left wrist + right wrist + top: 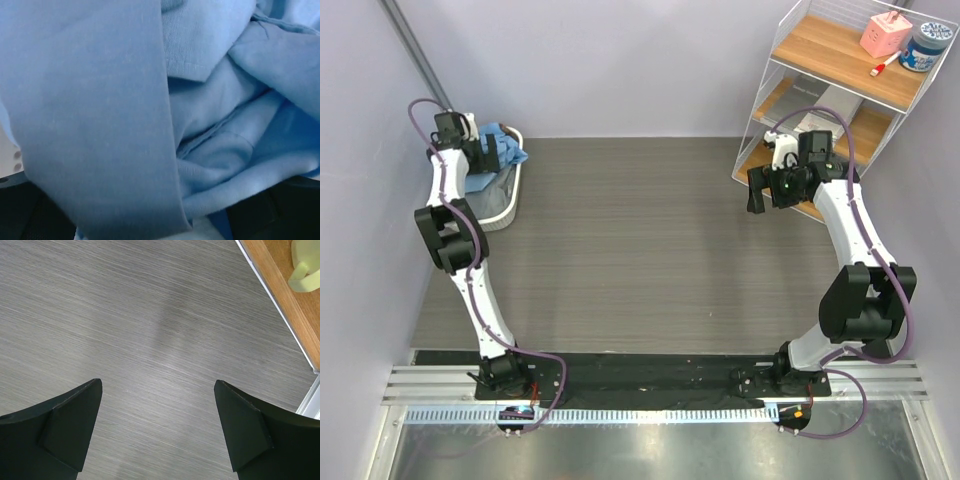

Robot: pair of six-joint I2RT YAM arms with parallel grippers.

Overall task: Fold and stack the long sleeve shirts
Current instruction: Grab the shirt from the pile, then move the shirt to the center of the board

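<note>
Well, my left gripper [485,152] is at the far-left corner of the tabletop [620,250], over a white basket [507,207] with slotted walls. A light blue shirt [504,134] is bunched at the basket's far rim, right against the gripper. Something darker and grey [483,184] lies lower inside; I cannot say what it is.

My left wrist camera adds the texture: soft, fine-woven blue cloth in broad folds, with a stitched hem and a seam crossing it. It fills the frame and partly hides my fingers, but that gripper is wide open and does not yet have hold of the cloth.

My right gripper [157,390] hangs near the far-right corner with its jaws spread wide and nothing between them. The black, wedge-shaped fingers [75,415] frame bare grey tabletop with a fine streaked grain.

Beside it stands a white wire rack [775,55] with wooden boards. The top view shows a pink box [885,33] and a blue-lidded jar [926,46] on the upper board; the right wrist view shows a pale green object [306,270] on the lowest.
</note>
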